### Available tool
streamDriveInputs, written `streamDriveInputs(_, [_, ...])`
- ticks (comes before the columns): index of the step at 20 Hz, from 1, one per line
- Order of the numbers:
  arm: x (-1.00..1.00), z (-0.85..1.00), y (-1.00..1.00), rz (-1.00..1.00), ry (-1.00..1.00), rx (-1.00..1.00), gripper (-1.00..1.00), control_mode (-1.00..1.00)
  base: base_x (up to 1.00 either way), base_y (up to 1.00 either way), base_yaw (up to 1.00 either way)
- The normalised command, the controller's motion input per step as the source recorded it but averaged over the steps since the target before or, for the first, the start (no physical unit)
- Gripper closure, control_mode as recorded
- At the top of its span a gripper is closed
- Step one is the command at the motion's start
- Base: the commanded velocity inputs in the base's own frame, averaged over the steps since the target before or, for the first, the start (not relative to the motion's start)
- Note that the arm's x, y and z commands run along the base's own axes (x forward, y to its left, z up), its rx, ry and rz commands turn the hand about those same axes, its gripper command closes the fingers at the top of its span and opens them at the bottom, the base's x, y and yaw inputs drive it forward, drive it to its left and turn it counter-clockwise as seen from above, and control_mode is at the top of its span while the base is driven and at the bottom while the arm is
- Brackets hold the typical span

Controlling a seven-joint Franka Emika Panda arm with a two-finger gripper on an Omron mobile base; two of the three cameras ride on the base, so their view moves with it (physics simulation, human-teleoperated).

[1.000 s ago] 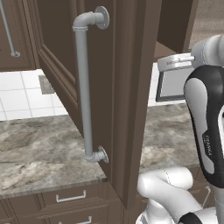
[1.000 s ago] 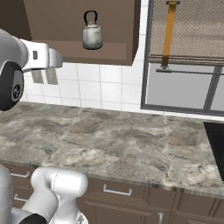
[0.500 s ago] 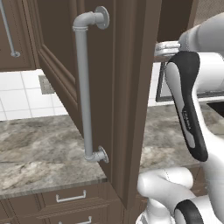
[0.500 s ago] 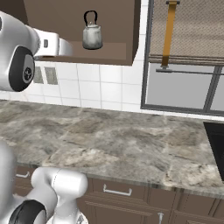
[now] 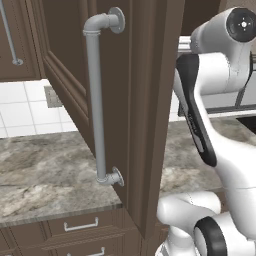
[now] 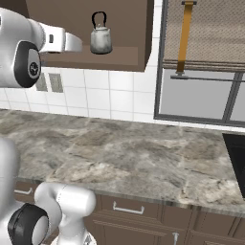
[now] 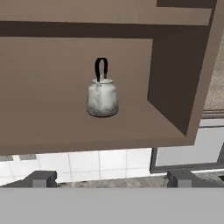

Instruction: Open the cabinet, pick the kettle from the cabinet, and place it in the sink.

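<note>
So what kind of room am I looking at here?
A kitchen, by the look of it, computer-rendered: a kettle on the shelf of an open wooden wall cabinet, above white tiles and a stone counter with drawers below.

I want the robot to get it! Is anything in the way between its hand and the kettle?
No. In the hand view, the open hand faces the kettle with just bare cabinet shelf and air between.

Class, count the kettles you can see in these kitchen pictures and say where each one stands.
1. The kettle stands upright on the shelf of the open cabinet, above the tiled wall. Others could be hidden behind the open door.
</note>
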Motion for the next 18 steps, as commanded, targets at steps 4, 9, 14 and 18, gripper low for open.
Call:
streamDriveInputs(4, [0.44, 0.04, 0.0, -0.07, -0.16, 0.0, -1.0, -1.0, 0.0, 0.0, 0.0])
streamDriveInputs(9, [0.47, 0.16, -0.02, -0.05, -0.05, 0.0, -1.0, -1.0, 0.0, 0.0, 0.0])
streamDriveInputs(14, [0.41, 0.29, -0.02, -0.02, 0.01, 0.0, -1.0, -1.0, 0.0, 0.0, 0.0])
streamDriveInputs(18, [0.32, 0.34, 0.0, -0.01, 0.08, 0.0, -1.0, -1.0, 0.0, 0.0, 0.0])
